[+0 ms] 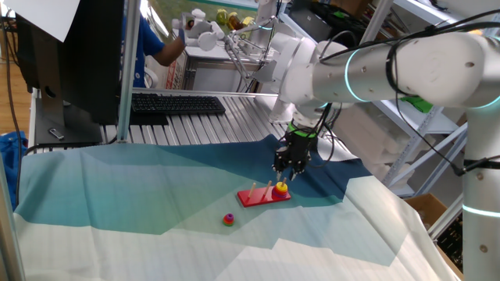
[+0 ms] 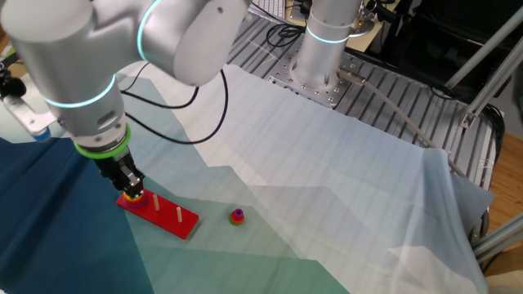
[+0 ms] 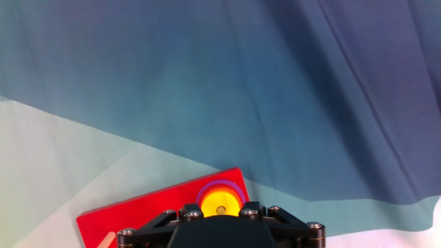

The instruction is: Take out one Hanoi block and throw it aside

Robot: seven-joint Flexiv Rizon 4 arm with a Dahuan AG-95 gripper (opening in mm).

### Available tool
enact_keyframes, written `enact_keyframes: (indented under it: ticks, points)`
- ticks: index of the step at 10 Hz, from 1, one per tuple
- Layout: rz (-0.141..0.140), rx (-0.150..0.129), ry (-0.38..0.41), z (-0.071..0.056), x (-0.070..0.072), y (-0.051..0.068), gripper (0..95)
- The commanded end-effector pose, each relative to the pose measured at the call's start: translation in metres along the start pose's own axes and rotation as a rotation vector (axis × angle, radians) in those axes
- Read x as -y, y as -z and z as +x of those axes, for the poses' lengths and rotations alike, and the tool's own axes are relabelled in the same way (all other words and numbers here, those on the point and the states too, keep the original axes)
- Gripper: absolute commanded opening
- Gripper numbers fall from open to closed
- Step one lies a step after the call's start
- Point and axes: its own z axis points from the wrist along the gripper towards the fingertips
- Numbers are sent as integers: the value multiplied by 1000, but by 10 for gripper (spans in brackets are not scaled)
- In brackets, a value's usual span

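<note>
The yellow Hanoi block (image 1: 282, 187) sits on top of a stack of rings on the end peg of the red peg base (image 1: 262, 196). In the hand view the block (image 3: 220, 202) shows its centre hole, with orange and purple rings under it, on the base (image 3: 138, 213). My gripper (image 1: 287, 173) is at the top of this stack, pointing down. In the hand view the gripper (image 3: 220, 209) has a finger on each side of the block and looks closed on it. In the other fixed view the gripper (image 2: 131, 188) covers the stack at the base's (image 2: 167, 216) left end.
A small red-magenta rounded piece (image 1: 228, 219) lies on the cloth near the base, also in the other fixed view (image 2: 237, 216). Two bare pegs (image 2: 178, 214) stand on the base. A keyboard (image 1: 176, 103) and a monitor stand behind the blue-green cloth.
</note>
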Motion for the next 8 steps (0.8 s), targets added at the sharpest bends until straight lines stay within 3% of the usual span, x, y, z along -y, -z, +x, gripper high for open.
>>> enact_keyframes:
  ticks: [1,8]
  points:
    - [1,7,0,2,-1,-2,380]
    - [-1,16,1,0,-3,-13,380]
